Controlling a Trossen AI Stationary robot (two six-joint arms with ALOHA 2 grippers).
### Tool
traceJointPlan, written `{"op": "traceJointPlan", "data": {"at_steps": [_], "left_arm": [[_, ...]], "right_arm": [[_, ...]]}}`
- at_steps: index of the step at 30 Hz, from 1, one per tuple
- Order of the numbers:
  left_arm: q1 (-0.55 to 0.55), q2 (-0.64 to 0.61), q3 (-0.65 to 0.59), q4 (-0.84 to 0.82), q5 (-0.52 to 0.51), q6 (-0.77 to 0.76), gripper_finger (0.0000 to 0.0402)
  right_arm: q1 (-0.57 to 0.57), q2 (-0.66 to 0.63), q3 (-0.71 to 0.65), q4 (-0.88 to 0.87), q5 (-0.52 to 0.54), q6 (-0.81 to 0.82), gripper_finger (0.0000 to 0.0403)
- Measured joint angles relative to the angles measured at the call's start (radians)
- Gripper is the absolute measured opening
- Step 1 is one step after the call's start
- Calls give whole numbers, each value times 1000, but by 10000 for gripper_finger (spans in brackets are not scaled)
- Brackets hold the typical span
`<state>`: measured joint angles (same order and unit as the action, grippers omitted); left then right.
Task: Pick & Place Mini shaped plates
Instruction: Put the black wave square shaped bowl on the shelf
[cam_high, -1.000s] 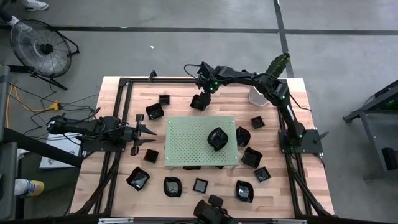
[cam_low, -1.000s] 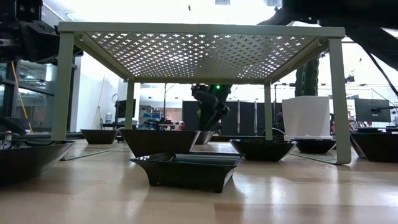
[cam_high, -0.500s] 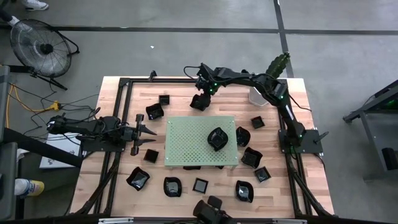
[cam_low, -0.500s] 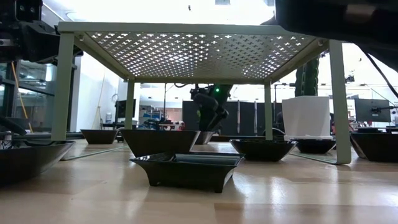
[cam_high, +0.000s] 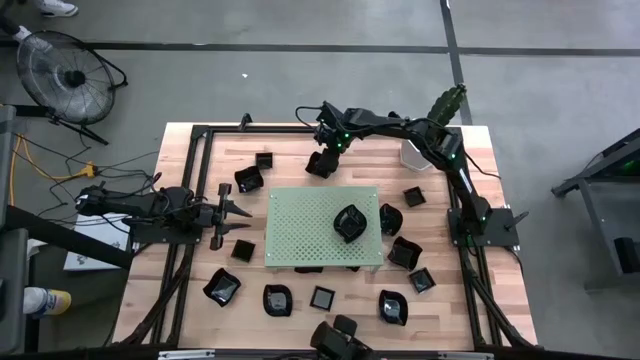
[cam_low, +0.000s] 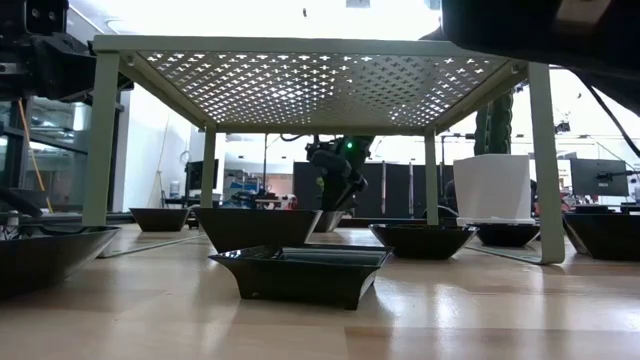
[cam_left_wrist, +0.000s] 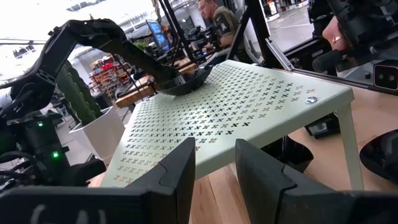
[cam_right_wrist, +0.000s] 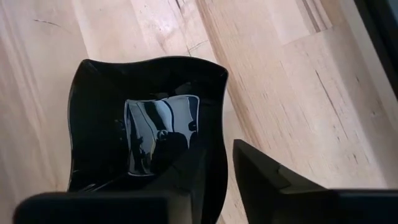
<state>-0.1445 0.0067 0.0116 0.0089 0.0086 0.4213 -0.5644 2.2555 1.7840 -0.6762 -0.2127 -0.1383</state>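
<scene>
two grippers are seen. at the table's (cam_high: 190, 300) 9 o'clock side, the left gripper (cam_high: 236, 210) is parked, its fingers narrowly parted and empty. at the green board's (cam_high: 300, 235) 12 o'clock, the right gripper (cam_high: 322, 163) is set astride the rim of a black square plate (cam_right_wrist: 143, 124), fingers slightly apart. one black plate (cam_high: 349, 222) is lying on the board at 3 o'clock.

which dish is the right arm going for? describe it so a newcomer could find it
Start at the green board mid-table. Just past its far edge, the right gripper straddles the rim of a square black dish, one finger inside it. It is the only dish with a gripper on it; the nearest other dishes lie further left.
</scene>
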Motion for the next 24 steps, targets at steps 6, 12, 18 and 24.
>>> {"op": "traceJointPlan", "data": {"at_steps": [6, 12, 18, 24], "left_arm": [[0, 0, 0, 0, 0, 0, 111], [0, 0, 0, 0, 0, 0, 111], [0, 0, 0, 0, 0, 0, 111], [0, 0, 0, 0, 0, 0, 111]], "right_arm": [[0, 0, 0, 0, -4, 2, 45], [0, 0, 0, 0, -7, 3, 18], [-1, -1, 0, 0, -21, 2, 4], [-2, -2, 0, 0, -34, 4, 2]]}}
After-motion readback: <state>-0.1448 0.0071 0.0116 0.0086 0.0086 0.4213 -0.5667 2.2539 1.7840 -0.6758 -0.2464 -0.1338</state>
